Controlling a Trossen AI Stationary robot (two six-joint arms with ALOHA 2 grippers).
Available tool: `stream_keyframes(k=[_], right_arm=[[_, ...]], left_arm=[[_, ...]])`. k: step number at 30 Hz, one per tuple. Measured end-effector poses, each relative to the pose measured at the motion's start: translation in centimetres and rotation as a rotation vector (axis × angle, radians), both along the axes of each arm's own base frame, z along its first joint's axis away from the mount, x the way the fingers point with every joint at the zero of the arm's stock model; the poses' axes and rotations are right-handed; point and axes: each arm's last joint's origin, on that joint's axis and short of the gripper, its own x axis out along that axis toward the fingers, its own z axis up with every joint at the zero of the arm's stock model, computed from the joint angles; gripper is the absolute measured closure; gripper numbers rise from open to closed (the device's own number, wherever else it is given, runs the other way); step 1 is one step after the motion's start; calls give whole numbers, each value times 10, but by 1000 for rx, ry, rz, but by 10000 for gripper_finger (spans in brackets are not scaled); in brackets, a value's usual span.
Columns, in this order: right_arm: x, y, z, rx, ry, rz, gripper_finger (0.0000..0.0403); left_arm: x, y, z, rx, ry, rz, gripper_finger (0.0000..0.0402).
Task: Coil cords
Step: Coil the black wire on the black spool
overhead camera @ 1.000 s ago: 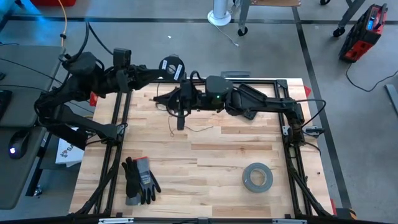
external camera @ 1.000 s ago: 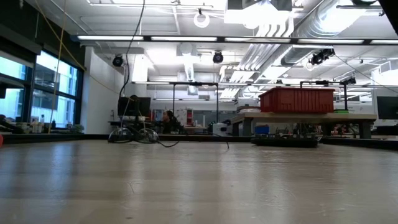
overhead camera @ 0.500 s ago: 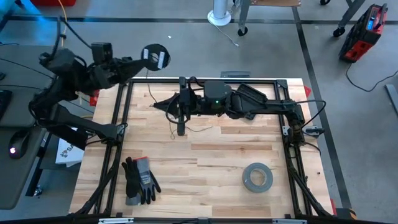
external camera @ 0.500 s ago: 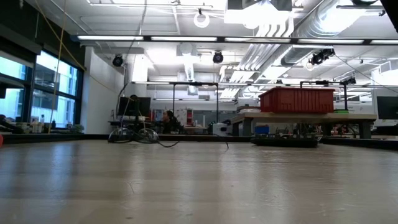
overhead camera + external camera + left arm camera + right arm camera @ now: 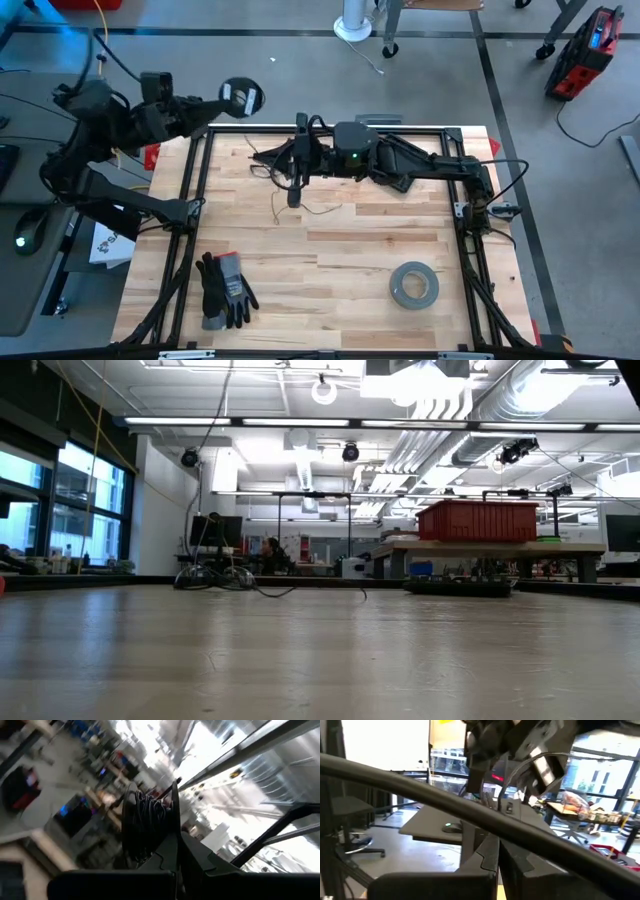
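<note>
High view: our left gripper (image 5: pixel 222 97) holds the small black spool (image 5: pixel 242 96) pinched between its fingers, lifted beyond the table's (image 5: pixel 330 270) far left corner, probably to draw the line taut. Our right gripper (image 5: pixel 297 160), fingers closed, hangs high above the thin dark cord (image 5: pixel 300 208) trailing loose on the wood, likely guiding it.

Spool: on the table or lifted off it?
Lifted: the left gripper holds the spool beyond the table's far-left corner.
</note>
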Motion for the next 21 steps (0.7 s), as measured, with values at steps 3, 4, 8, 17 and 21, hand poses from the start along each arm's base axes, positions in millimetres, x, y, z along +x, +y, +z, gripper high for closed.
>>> stream_keyframes(k=[3,4,8,17,21], right_arm=[[-3,-6,5,-10,-3,-30,403],[-4,-8,6,-11,1,-35,403],[-6,-15,9,-19,27,-52,403],[-8,-14,15,-22,16,-36,403],[-8,-13,16,11,6,1,403]], left_arm=[[3,0,-3,-28,29,-11,400],[4,0,-4,-30,36,-19,400],[7,-1,-7,-17,62,-37,400],[7,1,-2,43,30,38,400],[14,2,-2,85,39,59,400]])
